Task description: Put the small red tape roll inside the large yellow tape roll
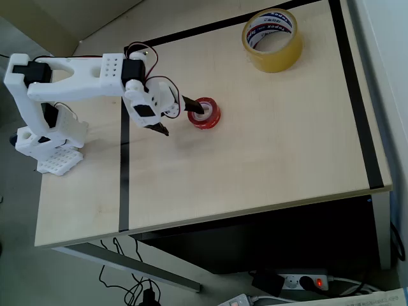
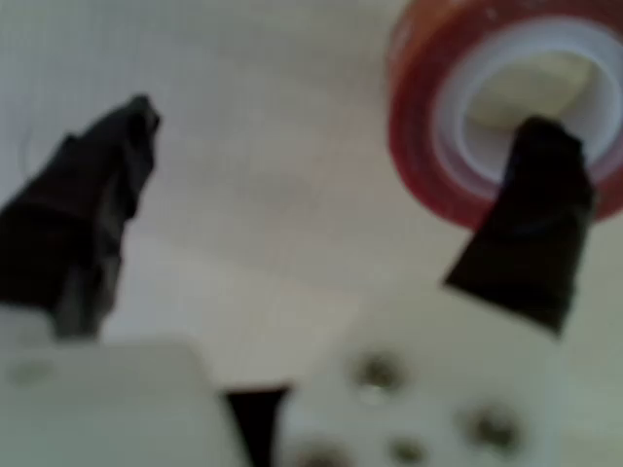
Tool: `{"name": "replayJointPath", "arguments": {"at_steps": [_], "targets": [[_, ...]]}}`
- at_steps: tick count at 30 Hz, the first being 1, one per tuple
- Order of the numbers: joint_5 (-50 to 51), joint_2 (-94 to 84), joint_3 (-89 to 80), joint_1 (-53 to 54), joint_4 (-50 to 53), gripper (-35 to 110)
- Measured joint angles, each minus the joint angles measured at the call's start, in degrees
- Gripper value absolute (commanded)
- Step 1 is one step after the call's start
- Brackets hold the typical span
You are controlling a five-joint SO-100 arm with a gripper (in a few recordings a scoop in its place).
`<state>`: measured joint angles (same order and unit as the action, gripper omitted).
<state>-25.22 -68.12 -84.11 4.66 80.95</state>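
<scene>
You have the small red tape roll (image 1: 205,113) lying flat mid-desk (image 1: 255,159), light, rigid and glossy; fingers (image 2: 531,209) spread wide, one tip in its core, so pinch the wall there firmly.

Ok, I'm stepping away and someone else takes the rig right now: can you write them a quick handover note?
Gripper: open, jaws spread wide and low over the table. In the wrist view one black finger reaches into or over the hole of the small red tape roll; the other finger is well off to the side, over bare table. Nothing is gripped.
Red roll: lies flat near the table's middle.
Large yellow tape roll: lies flat near the far right corner in the overhead view, hole empty.
Done: the approach to the red roll.
Left: close on the red roll, lift it, carry it over and drop it inside the yellow roll.
</scene>
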Motion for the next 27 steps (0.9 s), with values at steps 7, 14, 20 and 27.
{"name": "replayJointPath", "arguments": {"at_steps": [7, 14, 20, 27], "targets": [[0.00, 6.68, 4.57, 0.53, -1.93, 0], [1.32, 13.80, 16.44, 0.53, 3.08, 0], [1.32, 15.12, 26.10, -0.35, 14.33, 0], [2.64, 15.12, 50.36, -1.76, 21.45, 0]]}}
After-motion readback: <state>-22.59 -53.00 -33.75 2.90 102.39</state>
